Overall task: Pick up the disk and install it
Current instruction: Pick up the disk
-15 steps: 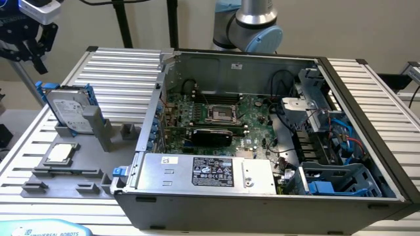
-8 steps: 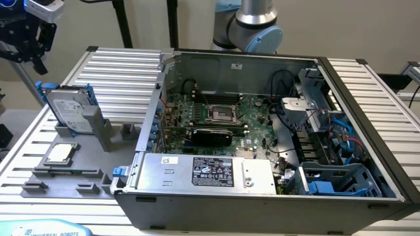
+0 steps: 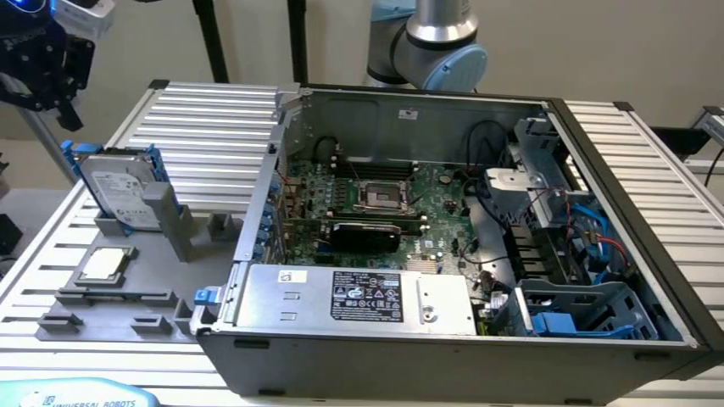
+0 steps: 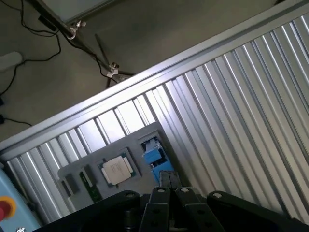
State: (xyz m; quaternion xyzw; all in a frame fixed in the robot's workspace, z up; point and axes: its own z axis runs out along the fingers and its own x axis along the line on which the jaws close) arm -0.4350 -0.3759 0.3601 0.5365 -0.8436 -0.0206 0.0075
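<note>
In the exterior view, on the left of the worktop (image 3: 215,127), lies a flat grey holder (image 3: 114,318) with little slots and walls. It keeps each part in one fixed spot, so the robot can find it. A small square chip (image 3: 102,264) lies flat in the holder. Just behind the chip stands the disk (image 3: 117,193), a silver-grey drive with a white label and a blue frame. It stands on its edge in a slot, with its top edge free. I think it is stood up like that so two fingers can pinch it from above. Nothing touches it, so it has not been picked up yet. Beside the holder, across the middle of the worktop, the computer case (image 3: 453,360) lies on its side with its cover off, so its inside can be reached from above. At its front edge sits a big silver box (image 3: 362,297) with a black label. Behind that is the green board (image 3: 385,191). In the front right corner is a blue cage (image 3: 582,314), which I think is made for a drive. High above the far left corner of the worktop hangs the gripper (image 4: 168,181). Its two fingers are pressed together and hold nothing. It is well apart from the disk and looks down on it. Farthest back, behind the case, stands the arm's base (image 3: 436,38).
</note>
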